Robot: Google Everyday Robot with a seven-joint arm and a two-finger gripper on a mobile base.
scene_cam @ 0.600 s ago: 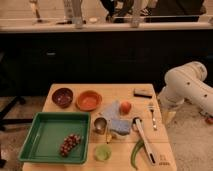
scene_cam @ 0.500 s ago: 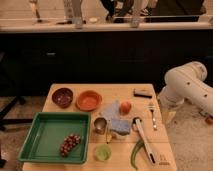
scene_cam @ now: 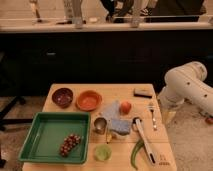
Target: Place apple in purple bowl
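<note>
Camera view shows my white arm (scene_cam: 186, 85), folded beside the right edge of the bench (scene_cam: 116, 90). My claw is in view just past it, away from the things on the bench; its jaws stand wide apart, and I have hold of nothing. Nearest the arm, a dark flat block (scene_cam: 142, 92) lies at the back right corner, and a fork (scene_cam: 152, 114) lies lengthwise near the right edge. In front of that are a long white-and-black utensil (scene_cam: 144, 141) and a curved green vegetable (scene_cam: 135, 152). The apple (scene_cam: 125, 106) sits untouched around the middle of the bench, beside the back part of a crumpled blue cloth (scene_cam: 116, 122). A small metal cup (scene_cam: 100, 125) stands upright at the cloth's left edge, and a pale green cup (scene_cam: 102, 152) stands near the front. Left of the apple is the orange bowl (scene_cam: 89, 100), and just beside that, at the back left, the purple bowl (scene_cam: 62, 96), well apart from the apple. The green tray (scene_cam: 42, 134) fills the front left, with a bunch of dark grapes (scene_cam: 70, 144) lying in its right half.
</note>
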